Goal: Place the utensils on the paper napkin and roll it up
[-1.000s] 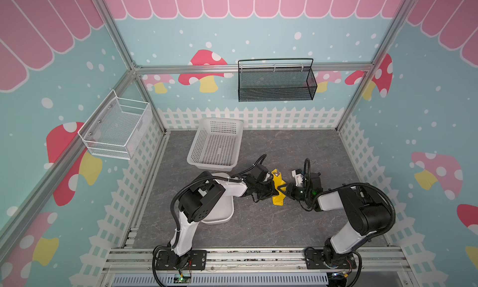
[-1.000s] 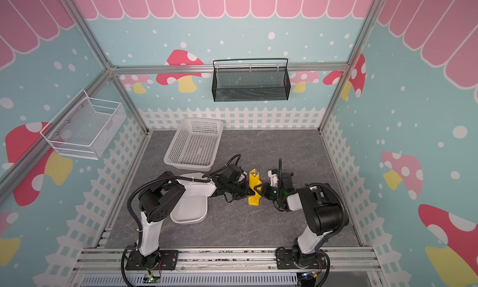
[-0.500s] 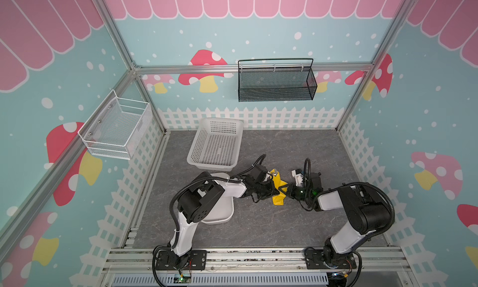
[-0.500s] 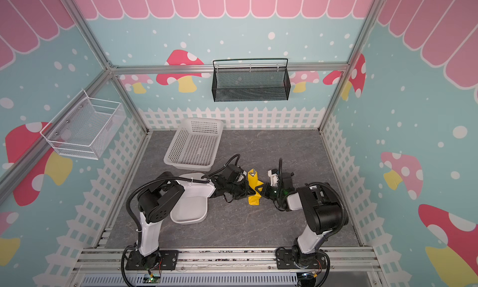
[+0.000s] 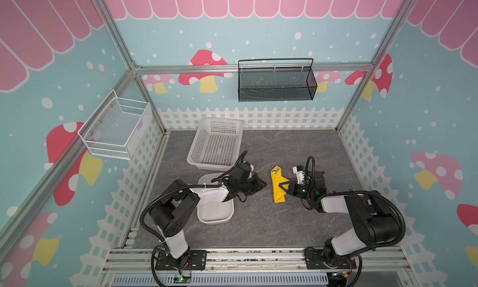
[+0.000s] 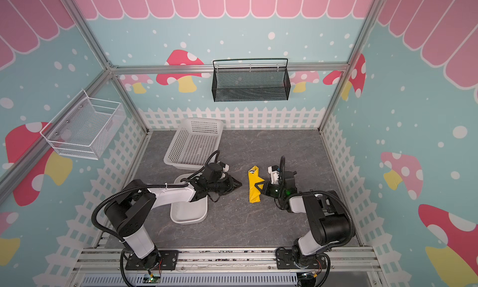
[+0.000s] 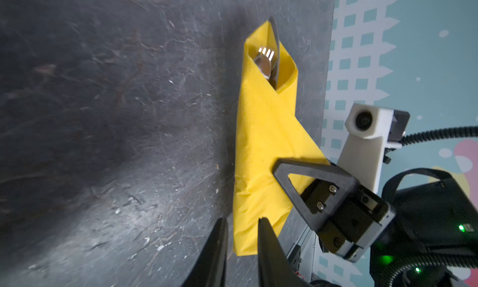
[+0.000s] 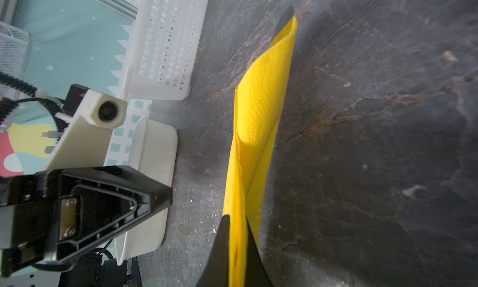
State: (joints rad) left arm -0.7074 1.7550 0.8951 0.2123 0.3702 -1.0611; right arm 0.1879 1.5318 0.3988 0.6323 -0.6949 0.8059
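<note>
Napkin (image 5: 276, 179) roll lies front-back; utensils (image 7: 265, 64) point rearward.

The paper napkin (image 8: 258, 112) between the right gripper's (image 8: 236, 218) black fingers (image 8: 221, 252) is bright yellow, dot-embossed; the utensils (image 7: 264, 66) silver; the table (image 8: 388, 117) dark grey, rust-veined.

The dark grey marbled bench (image 5: 284, 148) carries three things. A folded yellow paper napkin (image 5: 278, 195) lies between the left claw (image 5: 263, 184) and the right claw (image 5: 281, 187). It is just clear of the left claw and pinched at one side by the right, with the utensils (image 7: 266, 63) peeking from its far end. A white perforated basket (image 5: 199, 143) sits beyond the left claw. A white oblong tray (image 5: 214, 213) lies behind that claw, partly under its arm.
</note>
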